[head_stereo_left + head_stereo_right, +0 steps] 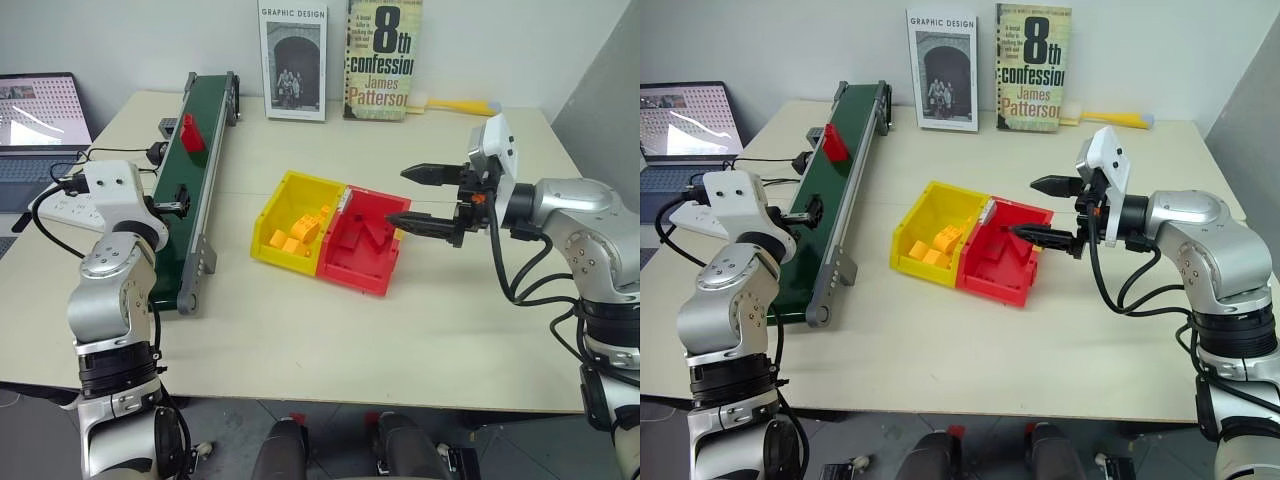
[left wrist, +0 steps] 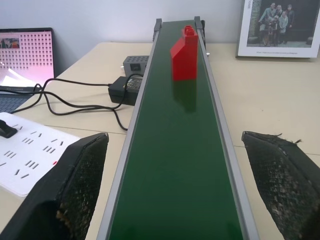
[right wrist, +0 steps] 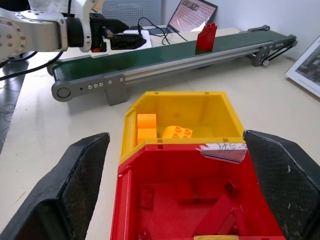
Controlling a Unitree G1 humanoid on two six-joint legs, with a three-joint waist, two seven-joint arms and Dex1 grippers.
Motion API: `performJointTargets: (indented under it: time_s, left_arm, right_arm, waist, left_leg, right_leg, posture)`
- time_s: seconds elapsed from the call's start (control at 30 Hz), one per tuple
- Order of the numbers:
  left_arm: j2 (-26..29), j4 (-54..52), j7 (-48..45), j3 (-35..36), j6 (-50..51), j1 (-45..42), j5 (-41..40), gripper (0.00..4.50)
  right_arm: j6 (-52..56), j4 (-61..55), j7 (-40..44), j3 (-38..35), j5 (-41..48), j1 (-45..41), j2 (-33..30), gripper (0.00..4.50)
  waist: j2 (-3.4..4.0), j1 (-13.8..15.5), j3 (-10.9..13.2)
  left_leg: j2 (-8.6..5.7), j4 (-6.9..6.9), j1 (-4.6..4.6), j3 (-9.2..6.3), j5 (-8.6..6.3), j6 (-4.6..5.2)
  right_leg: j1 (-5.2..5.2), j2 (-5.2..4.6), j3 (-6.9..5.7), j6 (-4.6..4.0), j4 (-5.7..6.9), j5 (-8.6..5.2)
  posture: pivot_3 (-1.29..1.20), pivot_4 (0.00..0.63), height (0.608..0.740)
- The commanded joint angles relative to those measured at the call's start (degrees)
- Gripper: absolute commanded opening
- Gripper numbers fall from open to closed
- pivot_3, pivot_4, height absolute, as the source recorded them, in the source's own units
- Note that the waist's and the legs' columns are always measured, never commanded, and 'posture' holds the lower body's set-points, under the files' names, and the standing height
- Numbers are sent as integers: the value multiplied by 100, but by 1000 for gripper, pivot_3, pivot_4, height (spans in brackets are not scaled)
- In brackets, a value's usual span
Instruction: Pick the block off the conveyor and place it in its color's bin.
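While both arms' fingers gape empty, the block [image 1: 191, 133] stands upright on the conveyor [image 1: 196, 190].

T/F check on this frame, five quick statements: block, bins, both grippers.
1. The red block stands on the conveyor. True.
2. The left gripper is shut on the block. False: its fingers are open, the block farther up the belt.
3. The right gripper is open beside the red bin. True.
4. The yellow bin is empty. False: it holds orange-yellow bricks.
5. The two bins stand apart. False: they sit joined side by side.
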Motion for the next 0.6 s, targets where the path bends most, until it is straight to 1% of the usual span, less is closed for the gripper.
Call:
performJointTargets:
  time_s: [0.03,0.43,0.6]
  left_arm:
    - [7,-36,-1,62,-133,-137,-49,4471]
    - [-105,281,120,100,-268,-163,-70,4471]
    - [-153,402,112,70,-362,-177,-75,4471]
  right_arm:
    - [-5,-249,30,-72,126,-119,-53,4500]
    - [323,-622,-52,-164,396,-103,-146,4500]
    - [272,-679,-56,-117,307,1,-242,4500]
  waist:
    - [0,0,0]
    - [0,2,0]
    - [0,2,0]
  left_leg:
    - [0,0,0,0,0,0]
    - [0,2,0,-2,0,0]
    - [0,1,-1,-2,0,0]
  right_leg:
    - [0,0,0,0,1,0]
    - [0,-1,0,0,1,0]
    - [0,-2,0,0,1,0]
  posture:
    - [0,150,740]
    - [0,150,740]
    - [0,150,740]
